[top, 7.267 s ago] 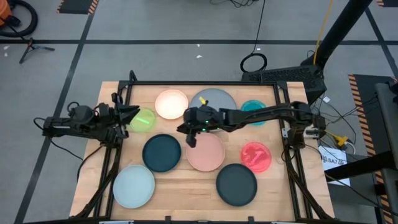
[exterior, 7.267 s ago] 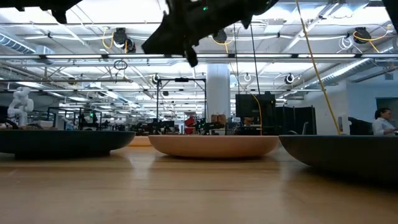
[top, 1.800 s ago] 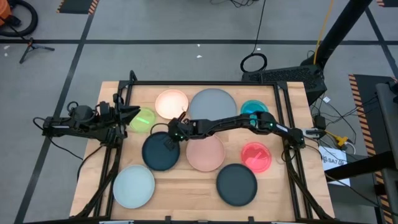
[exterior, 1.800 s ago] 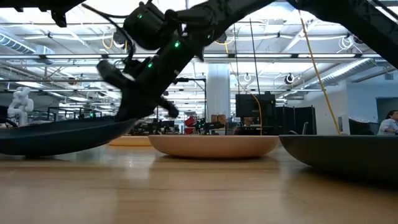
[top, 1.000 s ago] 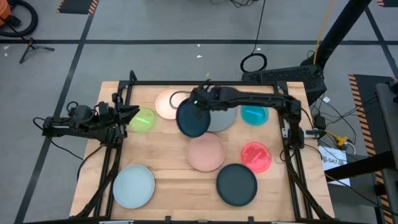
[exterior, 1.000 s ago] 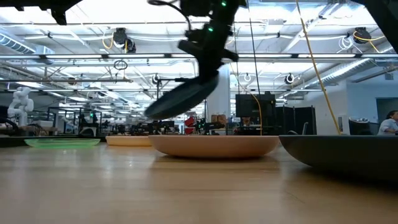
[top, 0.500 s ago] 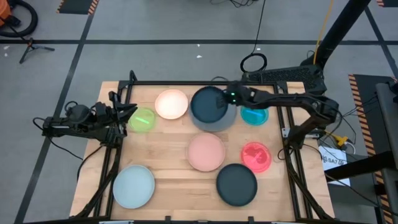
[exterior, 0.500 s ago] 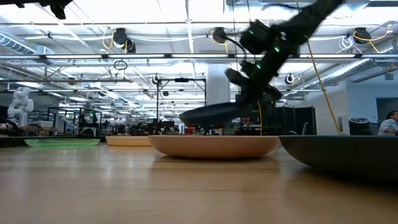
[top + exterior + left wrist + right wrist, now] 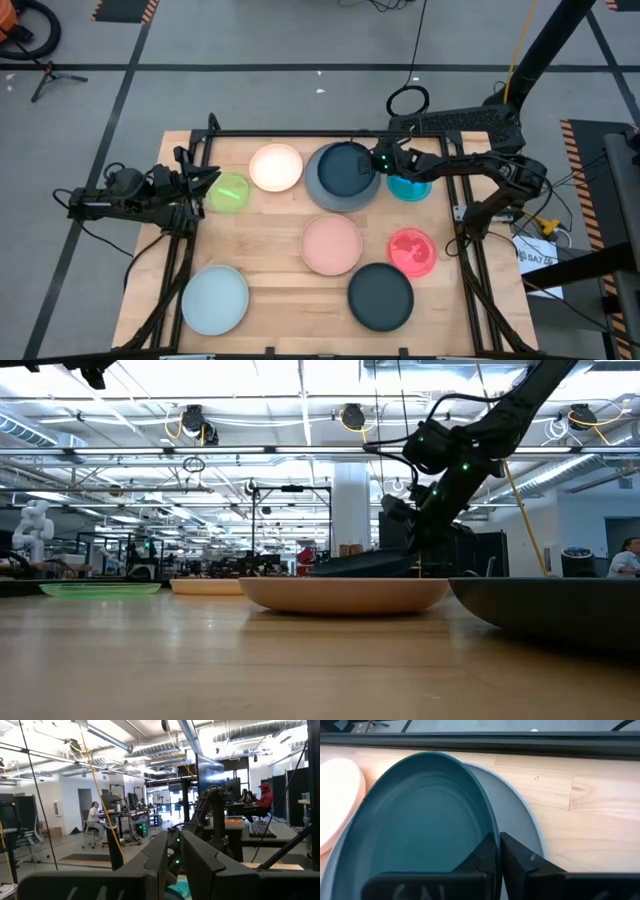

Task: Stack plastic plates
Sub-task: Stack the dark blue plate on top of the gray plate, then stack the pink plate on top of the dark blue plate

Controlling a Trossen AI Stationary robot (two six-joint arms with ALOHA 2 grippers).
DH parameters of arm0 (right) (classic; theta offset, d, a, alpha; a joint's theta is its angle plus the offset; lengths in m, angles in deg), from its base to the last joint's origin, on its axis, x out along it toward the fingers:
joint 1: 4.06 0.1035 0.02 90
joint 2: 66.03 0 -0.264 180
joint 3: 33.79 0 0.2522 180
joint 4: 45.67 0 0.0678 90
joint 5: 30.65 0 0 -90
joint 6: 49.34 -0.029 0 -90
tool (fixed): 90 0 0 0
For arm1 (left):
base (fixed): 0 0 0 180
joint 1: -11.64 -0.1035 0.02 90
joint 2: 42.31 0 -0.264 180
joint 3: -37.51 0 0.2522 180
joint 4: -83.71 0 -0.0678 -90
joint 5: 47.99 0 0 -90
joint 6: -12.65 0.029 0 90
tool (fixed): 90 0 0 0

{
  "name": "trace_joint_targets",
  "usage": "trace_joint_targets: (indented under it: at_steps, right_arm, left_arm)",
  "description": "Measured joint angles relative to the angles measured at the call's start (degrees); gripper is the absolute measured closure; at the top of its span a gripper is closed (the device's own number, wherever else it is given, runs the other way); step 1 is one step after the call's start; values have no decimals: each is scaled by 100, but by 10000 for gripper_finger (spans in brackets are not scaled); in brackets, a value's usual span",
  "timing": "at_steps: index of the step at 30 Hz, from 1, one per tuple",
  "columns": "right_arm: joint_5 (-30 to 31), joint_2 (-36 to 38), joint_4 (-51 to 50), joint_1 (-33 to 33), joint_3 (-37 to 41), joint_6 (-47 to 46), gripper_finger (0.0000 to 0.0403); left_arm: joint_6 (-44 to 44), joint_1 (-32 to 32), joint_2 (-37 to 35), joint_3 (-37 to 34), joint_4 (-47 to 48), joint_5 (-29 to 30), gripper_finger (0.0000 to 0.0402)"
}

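Wooden table (image 9: 270,270), black-framed, bearing nine plates; large round grey plastic plate (image 9: 368,192) at the far middle, carrying one dark navy round plastic plate (image 9: 343,170), tilted; right gripper (image 9: 381,161) at that navy plate's rim, fingers (image 9: 487,855) pinching it; second dark navy plate (image 9: 381,296) near front; pale blue plate (image 9: 215,299) front left; pink plate (image 9: 331,244) centre; cream plate (image 9: 275,167) beside the grey one; red plate (image 9: 411,251) right; teal plate (image 9: 408,187) under the right arm; translucent green plate (image 9: 229,192) far left; left gripper (image 9: 208,180) beside the green plate, fingers slightly apart.
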Motion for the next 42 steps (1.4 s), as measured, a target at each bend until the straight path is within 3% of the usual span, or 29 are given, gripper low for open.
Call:
trace_joint_targets:
  at_steps: [10, 19, 23, 28, 38, 42]
  right_arm:
    - [2, 2, -223, 2, -2, -320, 361]
    - [2, 2, -244, 0, -7, -318, 310]
    - [-295, 58, -184, 83, -7, -294, 294]
    - [-783, 228, 23, 508, -70, -270, 294]
    - [-783, 334, -75, 1985, -805, -181, 303]
    - [-785, 326, -773, 2508, -1205, -310, 303]
  left_arm:
    - [-41, 0, 0, 0, 0, -2, 339]
    - [-140, 0, 0, 0, 5, -2, 339]
    - [-140, 0, 0, 0, 21, -2, 339]
    - [-140, 0, 0, 0, 44, -2, 339]
    - [-143, 0, 1, 4, 43, -2, 339]
    - [-279, 0, 0, 4, 66, -3, 339]
